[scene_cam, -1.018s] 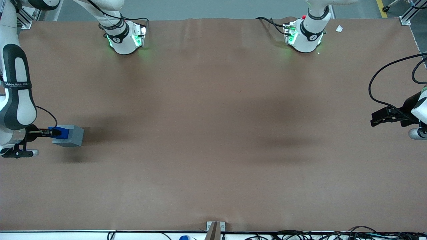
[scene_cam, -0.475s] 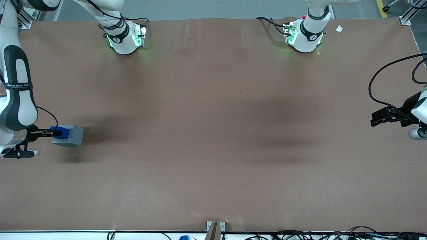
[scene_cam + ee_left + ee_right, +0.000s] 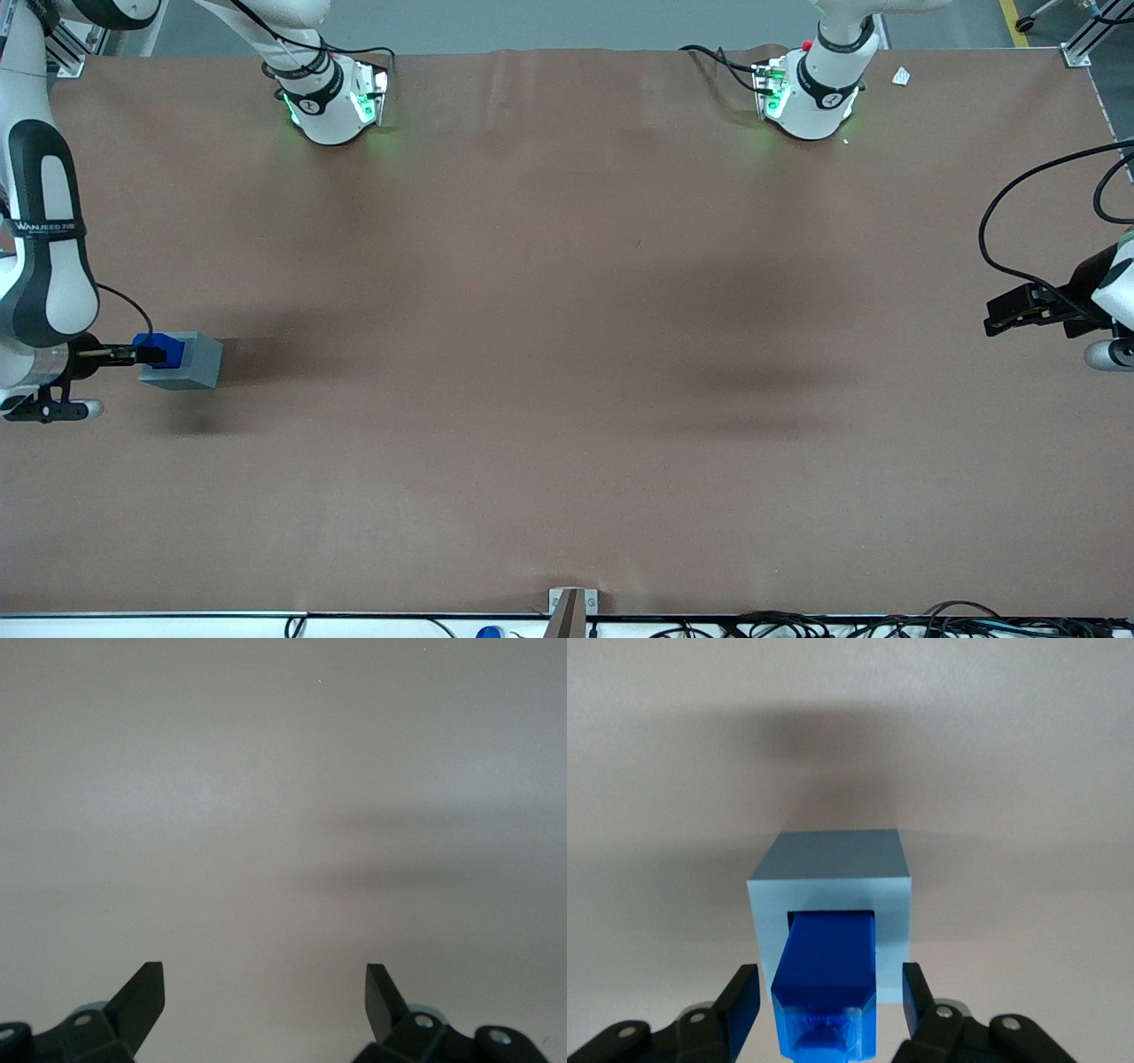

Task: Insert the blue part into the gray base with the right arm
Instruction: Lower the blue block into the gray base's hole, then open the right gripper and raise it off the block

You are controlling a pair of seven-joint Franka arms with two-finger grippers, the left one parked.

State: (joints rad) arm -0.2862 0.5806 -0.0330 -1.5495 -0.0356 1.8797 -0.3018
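The gray base point(image 3: 190, 363) sits on the brown table near the working arm's end. The blue part point(image 3: 160, 349) stands in its square recess and sticks out toward the gripper. In the right wrist view the blue part point(image 3: 827, 961) fills the recess of the gray base point(image 3: 831, 870). My right gripper point(image 3: 133, 354) is just over them. It is open point(image 3: 830, 985), with one finger on each side of the blue part's outer end. A narrow gap shows at each finger, so neither touches the part.
The two arm bases point(image 3: 332, 102) point(image 3: 811, 97) stand at the table's edge farthest from the front camera. A metal bracket point(image 3: 571, 607) and cables lie along the nearest edge. The parked arm's gripper point(image 3: 1028, 310) hangs at its end of the table.
The blue part sits as deep in the gray base as before. The right arm has shifted only a little, and the base has stayed put.
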